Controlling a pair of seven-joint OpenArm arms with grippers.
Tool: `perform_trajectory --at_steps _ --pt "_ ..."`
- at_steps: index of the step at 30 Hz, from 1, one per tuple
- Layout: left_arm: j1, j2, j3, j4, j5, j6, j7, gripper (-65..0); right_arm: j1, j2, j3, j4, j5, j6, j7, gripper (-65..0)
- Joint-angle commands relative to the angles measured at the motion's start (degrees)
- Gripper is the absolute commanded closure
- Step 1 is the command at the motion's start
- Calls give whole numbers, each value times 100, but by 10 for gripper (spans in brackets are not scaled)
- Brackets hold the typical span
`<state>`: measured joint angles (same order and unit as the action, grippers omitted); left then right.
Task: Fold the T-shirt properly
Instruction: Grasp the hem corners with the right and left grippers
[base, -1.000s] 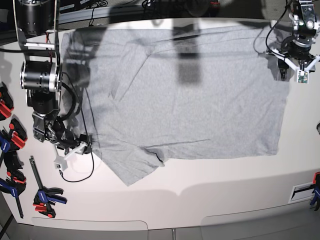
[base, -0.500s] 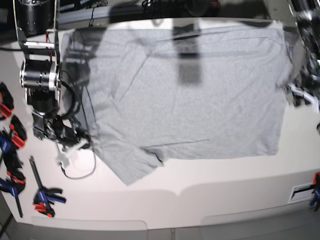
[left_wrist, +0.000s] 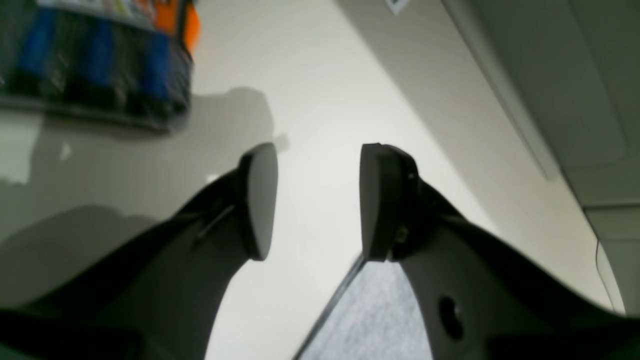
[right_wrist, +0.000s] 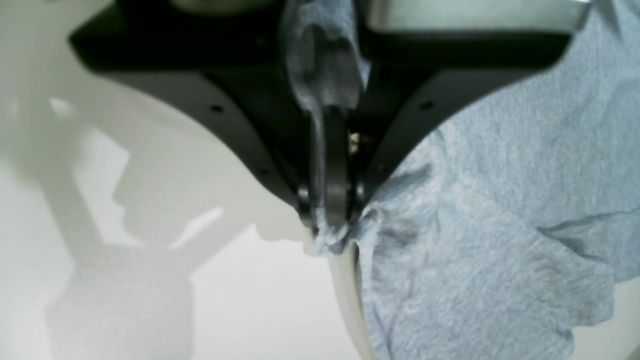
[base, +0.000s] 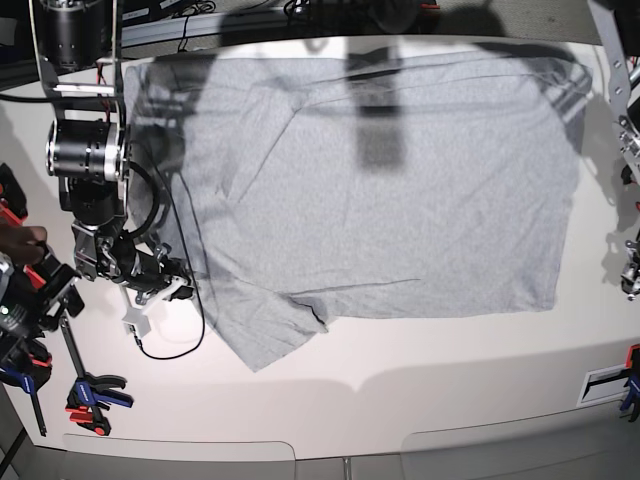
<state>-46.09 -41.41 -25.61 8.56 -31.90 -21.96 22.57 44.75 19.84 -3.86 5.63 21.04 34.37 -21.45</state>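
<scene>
Two grippers: right gripper clenched on T-shirt edge, left gripper partly open, grasping nothing; no legible writing.

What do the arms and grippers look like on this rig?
Both grippers, right gripper and left gripper, have matte black fingers with flat rounded pads. In the base view the right arm has black-and-silver cylindrical joints, a black cable looping below, and a white wrist piece.
</scene>
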Motion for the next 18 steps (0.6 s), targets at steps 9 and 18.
perform_trajectory --at_steps 9,18 --pt "140 256 -15 -37 358 92 -125 -245 94 2 -17 -22 -289 -111 -455 0" --pt "579 369 -15 -35 474 7 -120 -245 94 2 -17 -11 -289 -111 -450 0"
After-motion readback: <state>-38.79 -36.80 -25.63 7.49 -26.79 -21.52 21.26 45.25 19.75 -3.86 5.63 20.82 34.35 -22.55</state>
